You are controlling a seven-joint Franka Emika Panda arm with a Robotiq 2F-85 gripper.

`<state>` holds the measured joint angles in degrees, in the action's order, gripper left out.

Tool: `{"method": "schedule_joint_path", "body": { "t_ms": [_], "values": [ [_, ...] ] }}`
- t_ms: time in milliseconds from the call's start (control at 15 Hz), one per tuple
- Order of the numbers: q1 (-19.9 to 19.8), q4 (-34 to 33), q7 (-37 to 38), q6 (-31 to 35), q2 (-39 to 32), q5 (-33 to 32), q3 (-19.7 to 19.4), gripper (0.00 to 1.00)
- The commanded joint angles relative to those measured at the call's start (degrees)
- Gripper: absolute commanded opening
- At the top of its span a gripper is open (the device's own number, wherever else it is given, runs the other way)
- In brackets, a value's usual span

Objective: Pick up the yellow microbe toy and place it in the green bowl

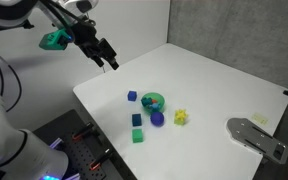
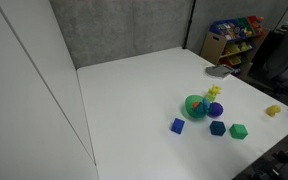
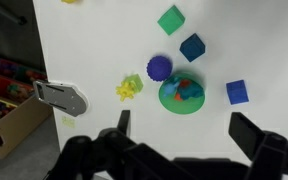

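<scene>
The yellow microbe toy (image 1: 181, 117) lies on a small yellow-green block just beside the green bowl (image 1: 146, 100). Both also show in an exterior view, the toy (image 2: 214, 93) behind the bowl (image 2: 189, 111), and in the wrist view, the toy (image 3: 129, 89) to the left of the bowl (image 3: 181, 110). The bowl holds a small blue and orange item. My gripper (image 1: 106, 58) hangs open and empty high above the table's near-left part, well away from the toy. In the wrist view its fingers (image 3: 184, 128) frame the bowl from above.
A purple ball (image 3: 159, 67), a blue cube (image 3: 237, 92), a dark blue cube (image 3: 192, 47) and a green cube (image 3: 171, 19) lie around the bowl. A grey flat device (image 1: 256, 135) sits near a table edge. A pale yellow paper note lies apart. A toy shelf (image 2: 234, 38) stands beyond the table.
</scene>
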<state>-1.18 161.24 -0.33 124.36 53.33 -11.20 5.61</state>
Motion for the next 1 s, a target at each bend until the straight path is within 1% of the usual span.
{"method": "schedule_joint_path", "body": {
  "t_ms": [0,400,733,933],
  "values": [
    [1.0,-1.7,0.8,-0.8,-2.9,0.3,0.1,1.00],
    [4.9,-4.9,0.7,-0.6,-10.4,4.2,0.2,1.00],
    [8.9,-8.1,1.5,0.0,-18.0,9.9,1.1,1.00],
    [10.1,-11.1,1.7,0.2,-22.5,13.3,1.1,1.00]
  ]
}}
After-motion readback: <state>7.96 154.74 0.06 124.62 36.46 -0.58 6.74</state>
